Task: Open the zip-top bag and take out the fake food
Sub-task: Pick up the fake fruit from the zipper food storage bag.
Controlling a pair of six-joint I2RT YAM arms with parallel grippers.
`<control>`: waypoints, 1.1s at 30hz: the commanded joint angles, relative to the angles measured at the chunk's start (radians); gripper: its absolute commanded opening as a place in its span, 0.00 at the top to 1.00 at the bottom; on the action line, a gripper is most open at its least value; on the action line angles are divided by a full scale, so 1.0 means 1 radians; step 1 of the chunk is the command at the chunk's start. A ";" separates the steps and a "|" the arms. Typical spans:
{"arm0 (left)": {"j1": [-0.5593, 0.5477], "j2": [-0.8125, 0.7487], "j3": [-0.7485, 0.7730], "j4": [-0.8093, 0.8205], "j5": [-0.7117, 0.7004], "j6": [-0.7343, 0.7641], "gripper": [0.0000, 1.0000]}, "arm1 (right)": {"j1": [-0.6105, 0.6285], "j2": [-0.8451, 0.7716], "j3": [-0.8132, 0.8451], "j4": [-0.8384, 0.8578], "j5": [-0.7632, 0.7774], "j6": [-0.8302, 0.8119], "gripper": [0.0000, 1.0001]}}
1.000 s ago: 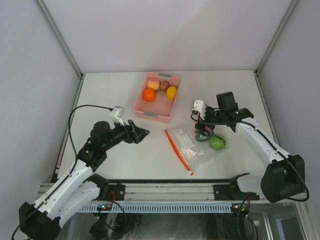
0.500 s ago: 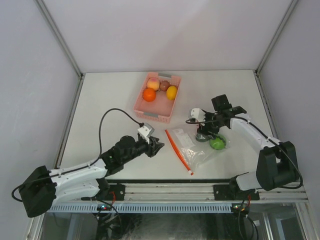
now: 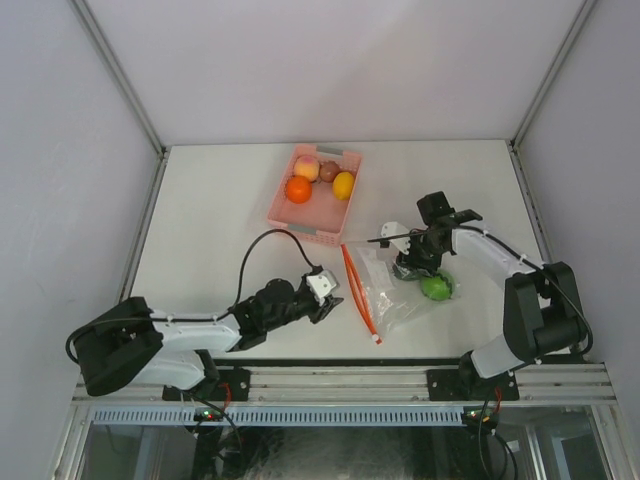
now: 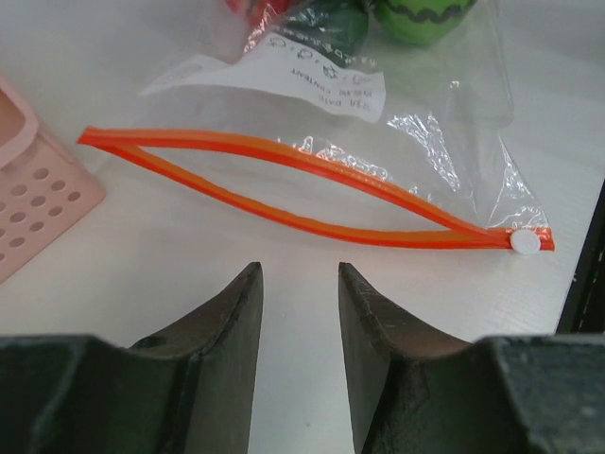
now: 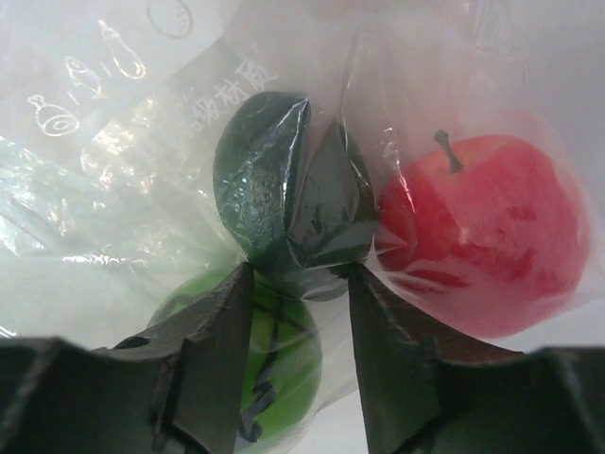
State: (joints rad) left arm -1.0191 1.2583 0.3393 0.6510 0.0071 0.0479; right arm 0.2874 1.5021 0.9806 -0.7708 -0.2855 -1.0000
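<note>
The zip-top bag [image 3: 392, 298] is laid out between the two grippers, just beside the pink basket [image 3: 303, 235], with its zipper strip [image 4: 302, 180] gaped open. In the last second the left gripper [image 4: 298, 274] was swung in from the left and is still moving, just short of the zipper, fingers narrowed but parted, nothing held. The right gripper [image 5: 298, 274] was lowered onto the bag's far end. There its fingers flank a dark green piece of the fake food [image 5: 284, 184] through the film, and a firm grip can't be confirmed. Emptying is judged about to start.
</note>
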 commanded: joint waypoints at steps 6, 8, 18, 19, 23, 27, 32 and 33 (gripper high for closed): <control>-0.007 0.141 0.039 0.175 0.046 0.166 0.57 | 0.010 0.052 0.041 -0.049 0.024 -0.019 0.62; -0.006 0.161 0.044 0.203 0.061 0.179 0.57 | 0.024 0.060 0.043 -0.049 0.031 -0.022 0.64; -0.011 0.227 0.024 0.355 0.176 0.212 0.57 | 0.054 0.067 0.044 -0.051 -0.013 -0.024 0.68; -0.013 0.239 0.021 0.370 0.181 0.213 0.56 | 0.051 0.064 0.046 -0.057 -0.029 -0.024 0.68; -0.017 0.293 0.018 0.427 0.177 0.214 0.55 | 0.036 0.051 0.076 -0.107 -0.119 -0.027 0.64; -0.021 0.330 0.018 0.458 0.167 0.229 0.54 | 0.023 0.001 0.085 -0.136 -0.205 -0.063 0.58; -0.020 0.338 -0.004 0.464 0.125 0.229 0.55 | 0.011 -0.093 0.059 -0.134 -0.290 -0.124 0.51; -0.021 0.335 -0.010 0.467 0.120 0.228 0.55 | 0.009 -0.111 0.048 -0.125 -0.302 -0.137 0.49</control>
State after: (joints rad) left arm -1.0340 1.5951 0.3420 1.0348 0.1570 0.2562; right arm 0.3046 1.4887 1.0248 -0.8951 -0.4709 -1.0641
